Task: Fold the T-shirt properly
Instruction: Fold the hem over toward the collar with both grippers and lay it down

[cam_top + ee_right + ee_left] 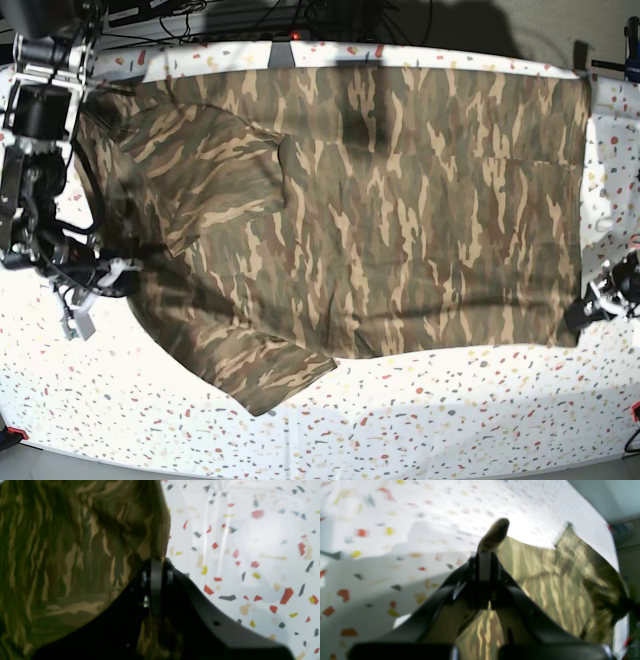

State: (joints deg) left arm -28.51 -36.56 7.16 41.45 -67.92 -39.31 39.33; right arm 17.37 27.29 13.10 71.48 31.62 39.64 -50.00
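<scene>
The camouflage T-shirt (pixel 400 200) lies spread flat over most of the table, one sleeve (pixel 270 375) pointing toward the front left. My left gripper (pixel 598 305) is at the shirt's front right corner. In the left wrist view the left gripper (pixel 490 542) is shut on the cloth edge, with the shirt (pixel 557 580) stretching off to the right. My right gripper (pixel 110 280) is at the shirt's left edge. In the right wrist view the right gripper (pixel 156 562) is shut on the cloth (pixel 62 555), which fills the left half.
The table is covered by a white cloth with coloured speckles (pixel 450 420), also seen in the left wrist view (pixel 395 555) and the right wrist view (pixel 250 555). Cables and dark gear (pixel 250 15) run along the back edge. The table's front edge is near the bottom of the base view.
</scene>
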